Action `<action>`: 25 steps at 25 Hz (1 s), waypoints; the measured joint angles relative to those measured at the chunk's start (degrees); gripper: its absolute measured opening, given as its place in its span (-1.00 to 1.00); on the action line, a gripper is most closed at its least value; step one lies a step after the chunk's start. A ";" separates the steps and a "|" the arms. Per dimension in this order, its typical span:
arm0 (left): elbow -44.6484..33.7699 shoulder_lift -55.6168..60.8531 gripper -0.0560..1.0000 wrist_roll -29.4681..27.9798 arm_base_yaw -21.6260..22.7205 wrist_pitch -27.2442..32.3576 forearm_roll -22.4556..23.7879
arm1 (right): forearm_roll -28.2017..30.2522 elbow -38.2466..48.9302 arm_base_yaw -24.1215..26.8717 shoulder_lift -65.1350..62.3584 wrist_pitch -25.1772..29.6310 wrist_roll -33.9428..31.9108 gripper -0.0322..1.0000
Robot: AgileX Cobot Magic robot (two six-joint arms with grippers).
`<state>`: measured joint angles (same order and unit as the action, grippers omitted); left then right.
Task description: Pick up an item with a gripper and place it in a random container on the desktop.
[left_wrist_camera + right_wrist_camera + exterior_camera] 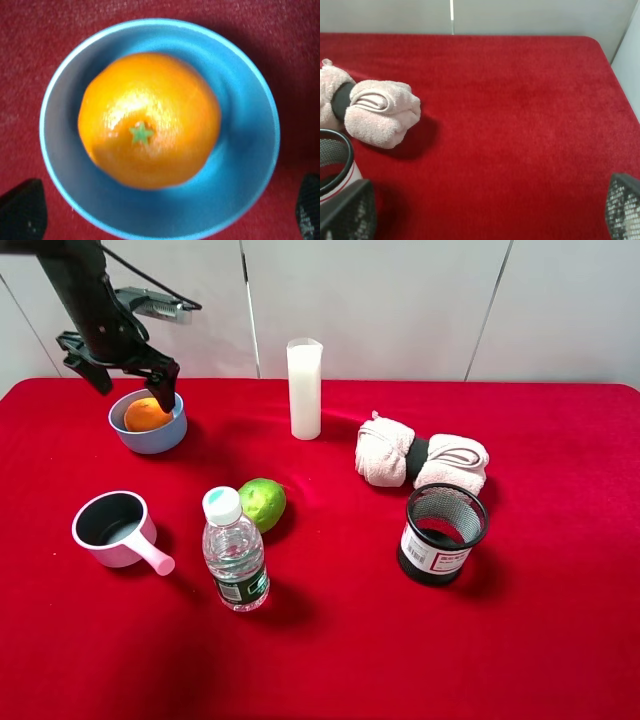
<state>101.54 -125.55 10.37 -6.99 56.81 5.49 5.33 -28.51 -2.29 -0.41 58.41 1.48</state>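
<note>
The orange citrus fruit (146,415) lies inside the light blue bowl (172,434) at the back left of the red desktop (330,640). My left gripper (135,386) hovers just above the bowl, open and empty. In the left wrist view the fruit (149,120) fills the middle of the bowl (245,165), stem end up, and the left gripper (165,220) has a dark fingertip on either side of the bowl. My right gripper (485,212) is open and empty over bare red cloth; it is out of the exterior high view.
A green lime (262,503), a water bottle (235,552) and a pink handled cup (112,530) stand at front left. A white tall cup (305,388) is at the back middle. A rolled towel (420,460) and a black mesh pen holder (441,533) are at the right.
</note>
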 joint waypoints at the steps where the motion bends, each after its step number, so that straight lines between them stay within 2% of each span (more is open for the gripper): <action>1: 0.89 0.05 0.99 0.00 0.00 1.56 0.00 | 0.00 0.00 0.00 0.00 0.00 0.00 0.41; 7: 3.48 2.86 0.99 0.00 0.00 9.96 0.00 | 0.00 0.00 0.00 0.00 0.00 0.00 0.41; 16: 3.07 10.73 0.99 0.00 0.00 10.08 -1.78 | 0.00 0.00 0.00 0.00 0.00 0.00 0.41; 25: -9.26 26.07 0.99 1.12 0.00 10.13 -2.36 | 0.00 0.00 0.00 0.00 0.00 0.00 0.41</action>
<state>92.29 -99.48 11.49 -6.99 66.94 3.13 5.33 -28.51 -2.29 -0.41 58.41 1.48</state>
